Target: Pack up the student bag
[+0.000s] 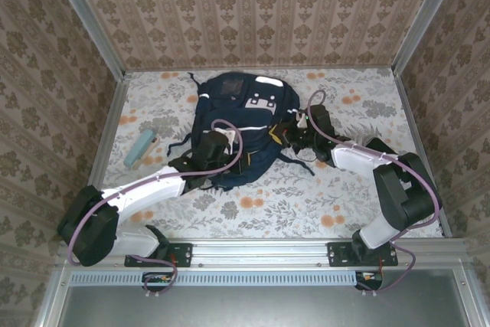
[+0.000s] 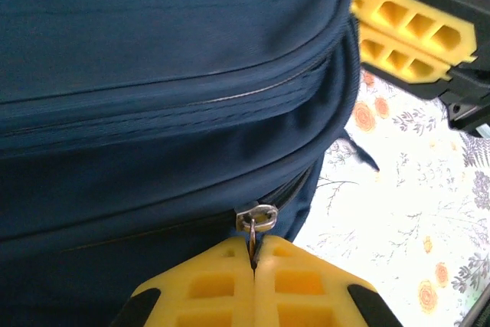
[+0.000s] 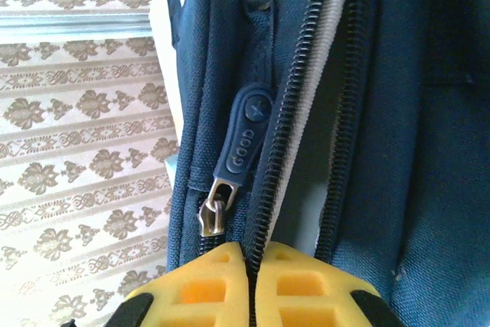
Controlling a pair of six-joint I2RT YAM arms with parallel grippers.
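The room is a small box with walls (image 1: 253, 5) of beige patterned wallpaper, which have pale metal posts in the corners. The floor of the box is a table (image 1: 306, 204) under a white cloth with orange flowers and grey leaves. Far left of the student bag (image 1: 237, 112), a small light-blue object (image 1: 140, 147) lies alone on the cloth, well apart from the bag. The left arm (image 1: 145, 189) comes from the near left side to the bag's near left part. There the left gripper (image 2: 253, 254) has its yellow fingers pressed together on a metal zipper pull (image 2: 252, 233), which hangs from the slider on the bag's lower seam. The bag itself lies flat in the middle of the table, toward the far wall, navy blue with white patches on its top. At the bag's right side the right gripper (image 3: 250, 254) is also closed, and a row of black zipper teeth (image 3: 269, 151) runs down into the line between its two fingers. Just left of these teeth a dark-blue rubber tab (image 3: 246, 132) hangs free. The right arm (image 1: 383, 174) bends back from the bag to the near right. Along the near edge, in front of the bag, a metal rail (image 1: 260, 250) carries both arm bases.
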